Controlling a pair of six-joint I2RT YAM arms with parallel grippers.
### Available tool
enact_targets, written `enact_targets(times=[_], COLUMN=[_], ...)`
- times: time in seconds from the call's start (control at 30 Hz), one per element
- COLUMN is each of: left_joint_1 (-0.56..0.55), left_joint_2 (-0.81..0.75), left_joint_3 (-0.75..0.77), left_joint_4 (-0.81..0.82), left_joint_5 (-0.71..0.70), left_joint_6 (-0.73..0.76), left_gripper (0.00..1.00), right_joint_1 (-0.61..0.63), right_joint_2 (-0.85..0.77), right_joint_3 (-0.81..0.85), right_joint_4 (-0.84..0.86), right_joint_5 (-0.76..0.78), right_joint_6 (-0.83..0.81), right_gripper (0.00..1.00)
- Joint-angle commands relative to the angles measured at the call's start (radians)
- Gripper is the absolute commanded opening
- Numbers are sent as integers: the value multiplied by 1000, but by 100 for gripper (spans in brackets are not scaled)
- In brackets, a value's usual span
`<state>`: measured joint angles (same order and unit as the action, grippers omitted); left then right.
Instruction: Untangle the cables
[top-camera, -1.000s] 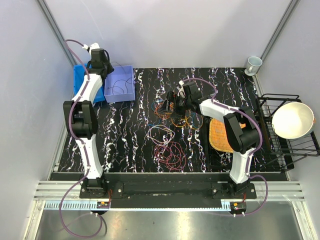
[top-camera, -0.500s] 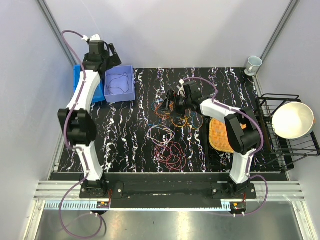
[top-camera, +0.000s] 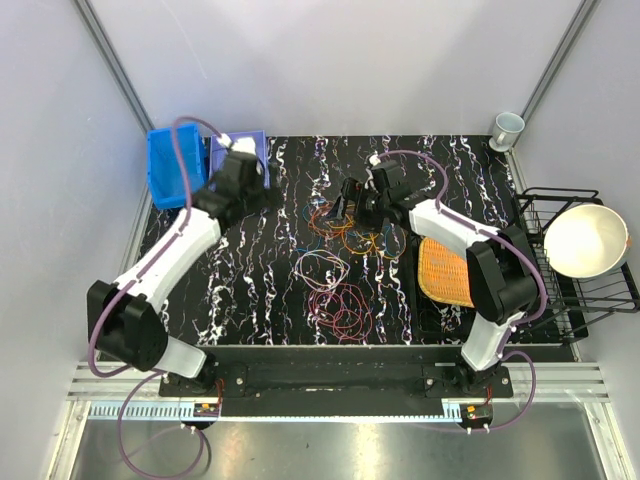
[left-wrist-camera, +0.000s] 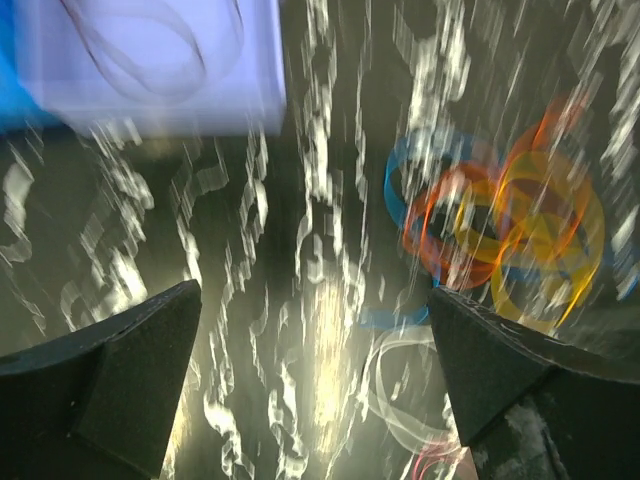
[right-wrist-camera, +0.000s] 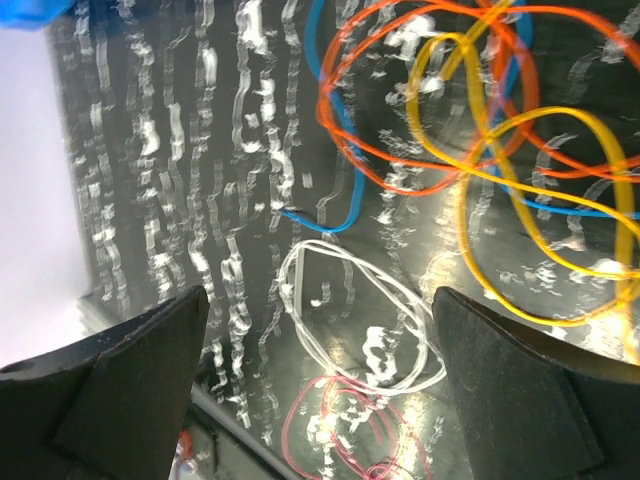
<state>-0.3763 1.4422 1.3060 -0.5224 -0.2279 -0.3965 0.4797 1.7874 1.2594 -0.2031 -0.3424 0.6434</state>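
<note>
My left wrist view is blurred, so the cables (left-wrist-camera: 500, 220) smear together; the pale bin (left-wrist-camera: 150, 110) seems cropped at the top edge.

We're in a lab test cell, folks. Plain grey panels (top-camera: 330, 60) wall in the black marbled table (top-camera: 250, 270), an aluminium rail (top-camera: 560, 380) along its near edge.
</note>
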Motion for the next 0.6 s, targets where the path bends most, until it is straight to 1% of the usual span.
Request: enact_targets(times=[0.0,0.03,0.1,0.13,0.23,0.37,0.43,0.5,0.53,0.57], left_joint_1=[-56,-64,-70,-76,-98,-111,-113,-113,-111,-110], left_joint_2=[-58,-62,-66,-68,-68,-34,-31,-51,-72,-84], left_joint_3=[-152,-209,-257,-290,-330,-326,-301,-310,-342,-367], left_joint_4=[70,93,163,186,249,265,256,294,315,373], left_joint_5=[-6,15,68,79,76,33,45,55,33,6], left_joint_6=[-24,-25,-45,-50,-70,-99,-110,-99,-111,-120], left_gripper=[99,99,98,98,97,97,99,99,99,99], right_joint_1=[5,4,-6,-10,-15,-16,-16,-16,-18,-16], right_joint_2=[-71,-82,-114,-123,-151,-166,-157,-137,-129,-122], right_joint_3=[-15,-20,-35,-38,-46,-40,-31,-12,-8,-2], right_joint_4=[-65,-76,-78,-82,-85,-101,-105,-108,-111,-111], right_joint_5=[127,152,200,212,235,244,253,253,256,261], right_joint_6=[-45,-42,-34,-33,-47,-79,-80,-65,-51,-24], right_gripper=[100,100,100,100,100,100,100,100,100,100])
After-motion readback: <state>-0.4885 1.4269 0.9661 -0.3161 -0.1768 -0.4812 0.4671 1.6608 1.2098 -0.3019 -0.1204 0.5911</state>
